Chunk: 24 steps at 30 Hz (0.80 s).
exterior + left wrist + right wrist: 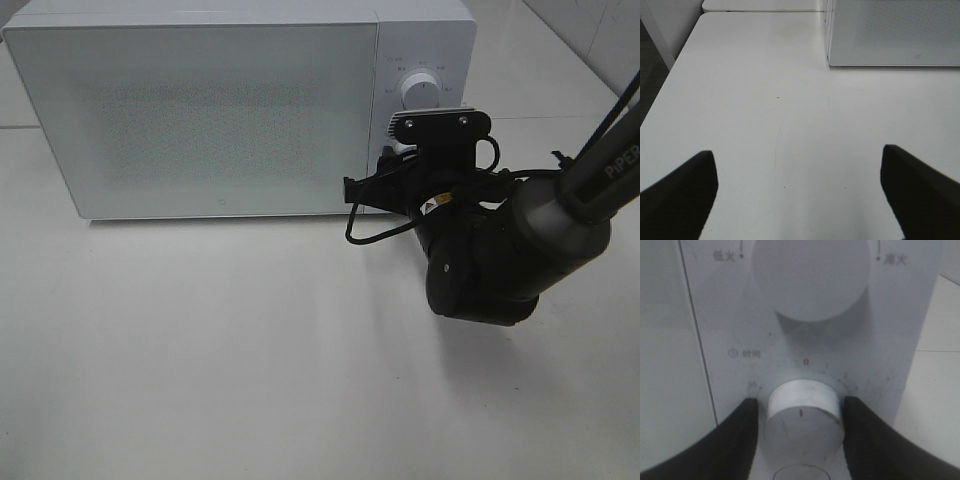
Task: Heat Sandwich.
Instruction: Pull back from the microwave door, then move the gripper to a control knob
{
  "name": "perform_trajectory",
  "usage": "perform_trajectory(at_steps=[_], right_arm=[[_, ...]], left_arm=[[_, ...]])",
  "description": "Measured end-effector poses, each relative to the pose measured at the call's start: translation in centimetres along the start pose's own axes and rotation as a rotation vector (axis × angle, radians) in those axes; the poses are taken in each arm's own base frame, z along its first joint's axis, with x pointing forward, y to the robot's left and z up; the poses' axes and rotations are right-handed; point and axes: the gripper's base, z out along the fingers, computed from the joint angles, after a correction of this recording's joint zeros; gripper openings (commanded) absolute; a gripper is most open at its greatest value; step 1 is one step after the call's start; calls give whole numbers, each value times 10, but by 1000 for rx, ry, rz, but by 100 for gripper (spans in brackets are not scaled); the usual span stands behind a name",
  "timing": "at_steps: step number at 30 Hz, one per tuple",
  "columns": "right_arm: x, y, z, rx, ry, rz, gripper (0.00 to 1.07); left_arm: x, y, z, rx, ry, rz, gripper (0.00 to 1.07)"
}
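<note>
- Table (200, 380): bare white top, no sandwich or plate on it in any view.
- Microwave (200, 110): door shut and frosted. Sandwich not visible, probably inside, can't confirm.
- Right gripper (801, 402): at the control panel, jaws straddling the timer knob (802, 417). One finger looks against it, the other a sliver off. Can't tell if it's truly pinched.
- Left gripper (797, 150): jaws spread wide, holding nothing, above bare table near the microwave's front corner.
- Power dial (812, 275): above the timer knob, untouched.
- Step: setting the timer. The knob's red mark sits at 0.
- Next: firm squeeze on the knob, then a wrist roll off zero without slipping.
</note>
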Motion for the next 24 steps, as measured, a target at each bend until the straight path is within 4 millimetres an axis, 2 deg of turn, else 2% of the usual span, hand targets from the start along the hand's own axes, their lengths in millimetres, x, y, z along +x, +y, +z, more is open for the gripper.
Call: perform_trajectory(at_steps=[13, 16, 17, 18, 19, 20, 24], right_arm=[[4, 0, 1, 3, 7, 22, 37], [4, 0, 1, 3, 7, 26, 25], [4, 0, 1, 3, 7, 28, 11], [4, 0, 1, 3, 7, 28, 11], [4, 0, 1, 3, 7, 28, 3], [4, 0, 1, 3, 7, 28, 0], [4, 0, 1, 3, 7, 29, 0]], left_arm=[[0, 0, 0, 0, 0, 0, 82], [0, 0, 0, 0, 0, 0, 82], [0, 0, 0, 0, 0, 0, 82], [0, 0, 0, 0, 0, 0, 82], [0, 0, 0, 0, 0, 0, 82], [0, 0, 0, 0, 0, 0, 82], [0, 0, 0, 0, 0, 0, 82]])
